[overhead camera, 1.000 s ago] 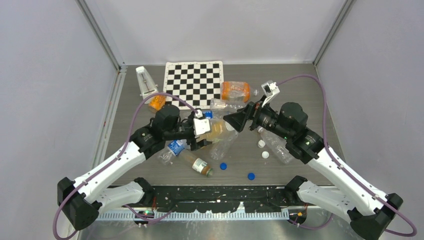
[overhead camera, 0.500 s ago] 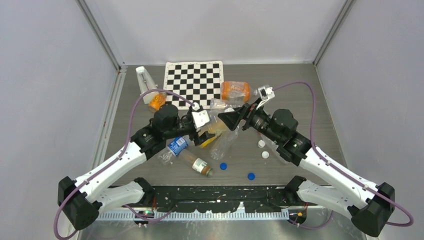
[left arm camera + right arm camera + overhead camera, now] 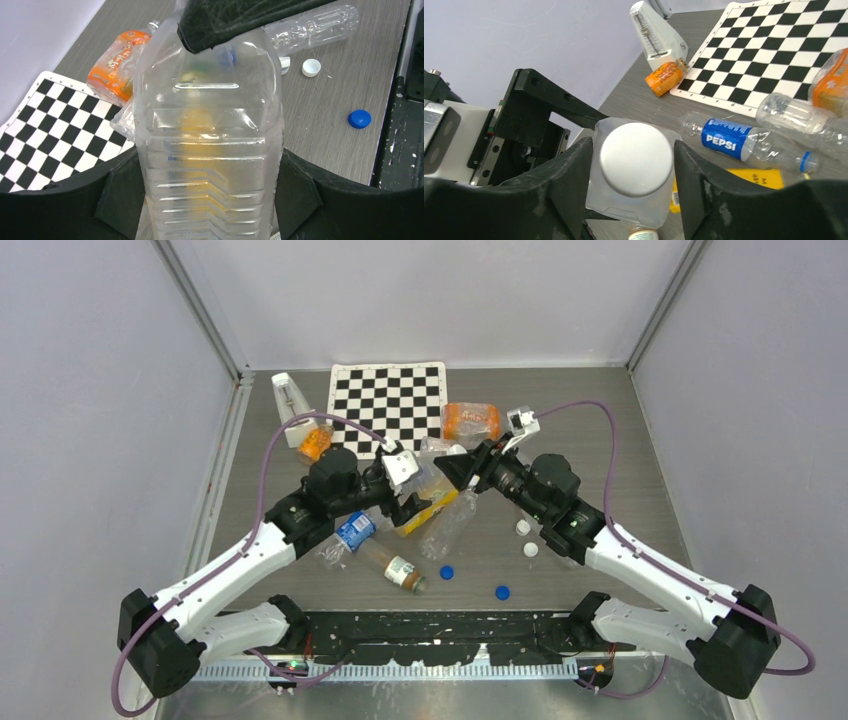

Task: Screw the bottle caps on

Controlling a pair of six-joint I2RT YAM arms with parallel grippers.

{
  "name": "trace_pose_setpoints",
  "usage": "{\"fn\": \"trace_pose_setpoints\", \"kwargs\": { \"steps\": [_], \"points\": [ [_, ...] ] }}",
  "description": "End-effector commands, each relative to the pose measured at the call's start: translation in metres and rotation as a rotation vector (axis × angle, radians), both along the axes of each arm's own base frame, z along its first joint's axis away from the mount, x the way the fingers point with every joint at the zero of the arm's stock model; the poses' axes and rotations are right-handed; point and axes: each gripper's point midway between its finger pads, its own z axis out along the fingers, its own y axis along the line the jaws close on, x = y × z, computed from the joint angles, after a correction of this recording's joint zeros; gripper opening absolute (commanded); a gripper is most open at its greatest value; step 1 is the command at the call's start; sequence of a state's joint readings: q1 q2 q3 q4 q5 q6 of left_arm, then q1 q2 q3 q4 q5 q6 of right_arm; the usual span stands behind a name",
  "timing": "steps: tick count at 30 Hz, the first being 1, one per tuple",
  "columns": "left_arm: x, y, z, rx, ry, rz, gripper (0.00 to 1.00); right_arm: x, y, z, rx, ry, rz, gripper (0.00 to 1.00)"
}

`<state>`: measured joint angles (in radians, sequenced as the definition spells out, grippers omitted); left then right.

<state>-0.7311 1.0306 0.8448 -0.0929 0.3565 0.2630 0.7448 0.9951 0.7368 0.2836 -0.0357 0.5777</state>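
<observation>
With both arms meeting mid-workspace, I log the left claw (image 3: 210, 200) clenched on the clear ribbed plastic bottle (image 3: 212, 130), one black finger pressed to each side of its body. The bottle's neck points toward the right claw (image 3: 448, 468). In the right wrist view, a white round plastic screw cap (image 3: 636, 159) sits on the bottle's mouth, directly between that claw's two fingers. One finger looks to be touching the cap's edge and the other stands just beside it. I cannot tell whether the right claw is truly clamped on the cap or only straddling it. Loose on the grey surface (image 3: 640, 440) near the right arm lie two small white plastic caps (image 3: 523, 527) (image 3: 531, 549). Nearer the arm bases are two blue plastic caps (image 3: 446, 572) (image 3: 502, 592). A blue-labelled clear Pepsi bottle (image 3: 744, 142) lies on its side beyond the held bottle, near a black-and-white chequered mat (image 3: 388, 405).
</observation>
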Motion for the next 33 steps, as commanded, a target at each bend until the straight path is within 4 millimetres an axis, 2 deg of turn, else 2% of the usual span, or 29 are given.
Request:
{"fn": "trace_pose_setpoints", "kwargs": {
  "steps": [1,2,5,8,9,11,14,19,24,27,30,33],
  "points": [
    [0.007,-0.006,0.023,-0.073,-0.047,0.015,0.0,0.006,0.003,0.034,0.049,-0.07,-0.018,0.52],
    [0.007,-0.005,0.022,-0.072,-0.047,0.019,0.0,0.007,0.003,0.034,0.05,-0.069,-0.02,0.44],
    [0.008,-0.005,0.022,-0.072,-0.047,0.028,0.02,0.006,0.003,0.037,0.037,-0.074,-0.015,0.3],
    [0.009,-0.005,0.023,-0.071,-0.048,0.029,0.21,0.004,0.003,0.038,0.018,-0.078,-0.007,0.16],
    [0.009,-0.005,0.024,-0.071,-0.049,0.028,0.27,0.004,0.002,0.041,0.016,-0.084,-0.007,0.05],
    [0.009,-0.005,0.023,-0.071,-0.052,0.03,0.32,0.004,0.001,0.043,0.004,-0.094,-0.01,0.01],
    [0.009,-0.004,0.024,-0.071,-0.057,0.033,0.41,0.004,-0.002,0.046,-0.027,-0.105,-0.017,0.01],
    [0.011,-0.001,0.027,-0.069,-0.072,0.047,0.74,0.005,-0.009,0.055,-0.09,-0.144,-0.034,0.0],
    [0.013,0.005,0.033,-0.068,-0.1,0.074,0.98,0.017,-0.024,0.062,-0.19,-0.182,-0.121,0.0],
    [0.013,0.01,0.034,-0.06,-0.11,0.086,1.0,0.025,-0.036,0.063,-0.266,-0.189,-0.168,0.0],
    [0.014,0.014,0.035,-0.058,-0.112,0.096,1.0,0.035,-0.048,0.072,-0.316,-0.208,-0.212,0.0],
    [0.013,0.016,0.035,-0.056,-0.114,0.099,1.0,0.049,-0.069,0.076,-0.364,-0.208,-0.28,0.0]
  ]
}}
